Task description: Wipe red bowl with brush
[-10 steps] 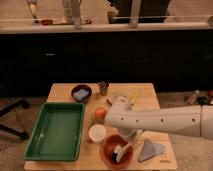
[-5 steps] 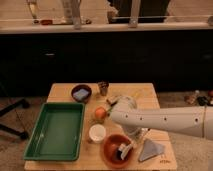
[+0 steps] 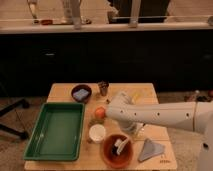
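Seemingly clenched on the brush (image 3: 119, 147), the gripper (image 3: 125, 141) sits at the red bowl (image 3: 107, 155)'s two o'clock, angling it inward to wipe.

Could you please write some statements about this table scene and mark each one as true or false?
1. The claw is down over the red bowl. True.
2. The green tray is on the picture's right side of the table. False: it is on the left side.
3. The brush lies on the grey cloth. False: it is inside the red bowl.
4. The grey cloth lies to the picture's right of the red bowl. True.
5. The white cup stands in the green tray. False: it stands on the table, between the tray and the red bowl.
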Controlling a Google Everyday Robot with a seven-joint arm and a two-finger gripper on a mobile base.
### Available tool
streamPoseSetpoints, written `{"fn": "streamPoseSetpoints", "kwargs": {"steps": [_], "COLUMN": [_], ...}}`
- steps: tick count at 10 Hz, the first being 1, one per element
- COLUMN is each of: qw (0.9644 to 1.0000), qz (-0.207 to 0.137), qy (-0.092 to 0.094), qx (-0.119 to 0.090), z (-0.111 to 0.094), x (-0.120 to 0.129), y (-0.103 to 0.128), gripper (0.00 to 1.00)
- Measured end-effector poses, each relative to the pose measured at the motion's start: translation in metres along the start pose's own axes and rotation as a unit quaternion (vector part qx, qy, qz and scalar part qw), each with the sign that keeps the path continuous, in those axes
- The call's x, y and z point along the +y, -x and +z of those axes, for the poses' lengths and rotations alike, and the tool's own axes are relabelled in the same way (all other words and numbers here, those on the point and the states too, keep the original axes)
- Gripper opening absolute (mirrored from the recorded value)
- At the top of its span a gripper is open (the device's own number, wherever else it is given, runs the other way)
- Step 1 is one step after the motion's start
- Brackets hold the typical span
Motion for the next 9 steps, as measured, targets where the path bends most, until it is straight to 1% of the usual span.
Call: {"fn": "streamPoseSetpoints", "kwargs": {"steps": [3, 6, 7, 9], "qw": [0.9996, 0.9984, 0.9982, 0.9980], "qz": [-0.024, -0.047, -0.050, -0.055], "qy": [-0.016, -0.031, -0.032, -0.029], "qx": [0.002, 0.007, 0.009, 0.010], "z": [-0.013, -0.023, -0.024, -0.020], "x": [-0.014, -0.011, -0.010, -0.001], "y": [0.019, 0.034, 0.036, 0.038], "gripper": [0.02, 0.02, 0.02, 0.02]}}
